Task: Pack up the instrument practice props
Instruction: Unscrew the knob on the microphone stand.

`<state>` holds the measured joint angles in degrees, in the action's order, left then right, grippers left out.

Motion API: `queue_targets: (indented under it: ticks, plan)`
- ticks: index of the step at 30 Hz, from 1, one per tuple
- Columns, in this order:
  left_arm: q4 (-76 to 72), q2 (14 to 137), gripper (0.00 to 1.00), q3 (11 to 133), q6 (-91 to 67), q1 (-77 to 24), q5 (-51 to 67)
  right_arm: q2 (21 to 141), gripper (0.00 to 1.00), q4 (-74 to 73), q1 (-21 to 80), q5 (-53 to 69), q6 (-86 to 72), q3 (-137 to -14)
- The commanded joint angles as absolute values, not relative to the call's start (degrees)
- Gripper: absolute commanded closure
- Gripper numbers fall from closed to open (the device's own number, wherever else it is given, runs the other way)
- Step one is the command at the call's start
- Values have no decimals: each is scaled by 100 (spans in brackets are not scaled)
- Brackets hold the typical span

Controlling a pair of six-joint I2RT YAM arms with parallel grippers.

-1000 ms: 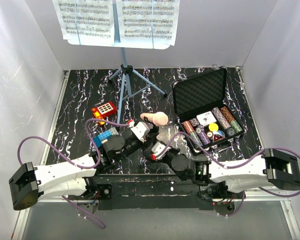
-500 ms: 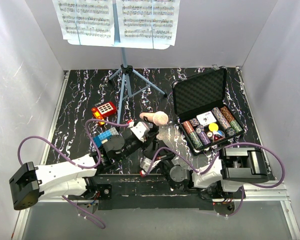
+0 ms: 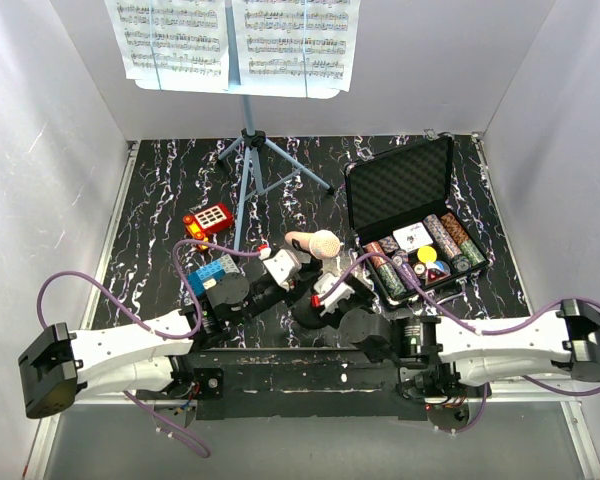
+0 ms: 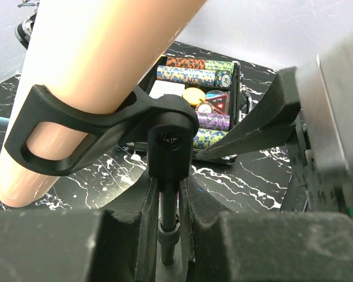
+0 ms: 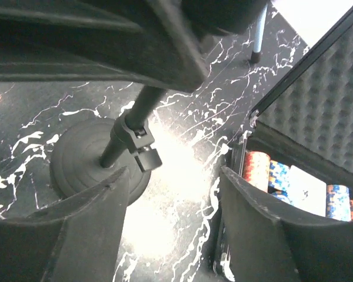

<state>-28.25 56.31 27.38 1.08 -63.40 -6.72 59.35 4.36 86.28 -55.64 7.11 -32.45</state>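
The microphone, pale-headed, stands on its black round-base stand near the table's front. In the left wrist view its pale body sits in a black clip. My left gripper is shut on the stand's thin black rod. Just right of the round base, my right gripper is open with only bare table between its fingers. The light-blue music stand stands on its tripod at the back. White sheet-music pages lie on its desk.
An open black foam-lined case holding poker chips sits right of the microphone, close to my right gripper. A red toy and a blue block lie behind my left arm. White walls enclose the table.
My right gripper was shut, drew back toward the front edge, then came forward and opened beside the stand's base. The left gripper kept its hold on the rod.
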Motion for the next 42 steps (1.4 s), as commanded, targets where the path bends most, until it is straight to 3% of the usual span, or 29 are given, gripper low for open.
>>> queue_targets:
  ticks: [1,9,15,21,26,32,38,42]
  plan:
    - [-2461,5695,100,2663,202,-6363,-650,5476,29,-1133,8578,-5134,-1175,-3595]
    - [-2329,5608,100,2672,343,-6363,-817,4440,28,-1134,8052,-3923,-2679,-3112]
    - [-2373,5484,100,2637,430,-6363,-949,3709,24,-502,6384,-1279,-3909,-2664]
    - [-2321,5405,100,2619,536,-6363,-984,4200,21,779,4801,1508,-5122,-2426]
    - [-2294,5318,100,2610,580,-6363,-1037,4990,21,2037,4333,2591,-6037,-2294]
    - [-2390,5212,100,2514,536,-6363,-1081,5659,28,3178,4044,2926,-6949,-1926]
    - [-2461,5124,100,2373,448,-6363,-1134,6529,48,5131,3876,3190,-7918,-1538]
    - [-2444,5063,100,2320,431,-6363,-1143,6855,54,5756,3850,3155,-8182,-1477]
